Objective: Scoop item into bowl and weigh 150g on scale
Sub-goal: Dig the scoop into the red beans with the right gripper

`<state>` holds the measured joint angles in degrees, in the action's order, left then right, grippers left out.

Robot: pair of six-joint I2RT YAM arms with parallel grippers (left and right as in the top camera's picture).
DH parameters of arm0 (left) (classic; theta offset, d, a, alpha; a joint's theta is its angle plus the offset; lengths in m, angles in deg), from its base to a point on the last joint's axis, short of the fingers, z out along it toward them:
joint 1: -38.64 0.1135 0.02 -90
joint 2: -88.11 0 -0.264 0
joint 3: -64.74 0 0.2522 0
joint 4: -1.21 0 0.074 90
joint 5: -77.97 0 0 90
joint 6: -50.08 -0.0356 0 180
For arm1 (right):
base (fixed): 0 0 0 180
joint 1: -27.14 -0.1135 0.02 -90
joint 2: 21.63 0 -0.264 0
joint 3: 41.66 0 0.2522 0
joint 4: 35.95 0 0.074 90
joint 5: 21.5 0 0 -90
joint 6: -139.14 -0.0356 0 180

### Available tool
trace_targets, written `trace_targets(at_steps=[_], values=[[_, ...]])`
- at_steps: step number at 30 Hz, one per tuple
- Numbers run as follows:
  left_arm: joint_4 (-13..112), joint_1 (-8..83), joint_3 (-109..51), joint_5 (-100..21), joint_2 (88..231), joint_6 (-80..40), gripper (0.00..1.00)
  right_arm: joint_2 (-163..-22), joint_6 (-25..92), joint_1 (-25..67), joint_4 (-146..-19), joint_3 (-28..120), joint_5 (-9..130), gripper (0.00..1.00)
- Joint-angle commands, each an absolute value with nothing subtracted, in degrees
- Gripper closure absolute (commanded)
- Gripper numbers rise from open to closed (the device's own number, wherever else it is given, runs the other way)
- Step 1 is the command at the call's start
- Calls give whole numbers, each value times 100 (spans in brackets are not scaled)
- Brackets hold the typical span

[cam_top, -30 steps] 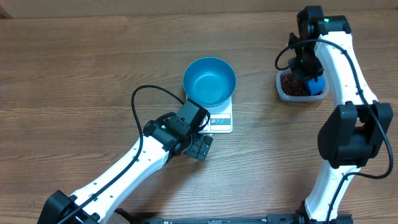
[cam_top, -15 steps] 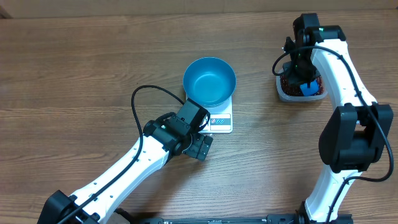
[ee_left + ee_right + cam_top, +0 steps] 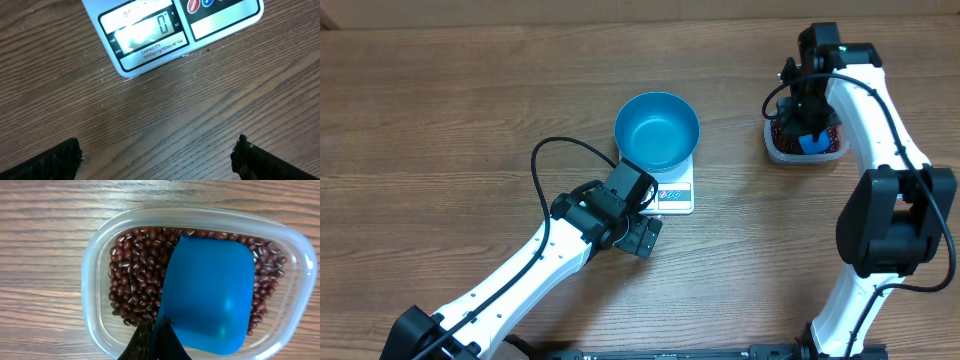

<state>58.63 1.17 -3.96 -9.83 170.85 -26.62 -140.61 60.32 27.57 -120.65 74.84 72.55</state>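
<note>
Scooping step: right hand (image 3: pixel 156 342) pinches scoop (image 3: pixel 210 300) atop beans (image 3: pixel 137 275); left hand (image 3: pixel 155 160) spread, idle; next should dig, then carry to bowl (image 3: pixel 657 130).

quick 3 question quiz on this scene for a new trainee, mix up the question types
1. True or false: the bowl on the scale already holds beans.
2. Which gripper holds the scoop? A) left B) right
3. Fill in: the scale's display reads ___.

Key:
1. False. The bowl is empty, and the beans are in the tub.
2. B. The right gripper is shut on the scoop.
3. 0
</note>
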Motion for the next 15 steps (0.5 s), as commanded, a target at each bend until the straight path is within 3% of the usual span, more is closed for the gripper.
trace_targets(at_steps=[1, 6, 15], values=[[5841, 112, -392, -953, 17093, -2730, 0, -14327, 5938, 3078, -11936, 7254, 6020, 96], [5841, 112, -392, -953, 17093, -2730, 0, -14327, 5965, 3386, -11872, 7254, 5046, 96], [5841, 112, -392, -950, 17093, -2730, 1, -14327, 5960, 3699, -11894, 7254, 4836, 96]])
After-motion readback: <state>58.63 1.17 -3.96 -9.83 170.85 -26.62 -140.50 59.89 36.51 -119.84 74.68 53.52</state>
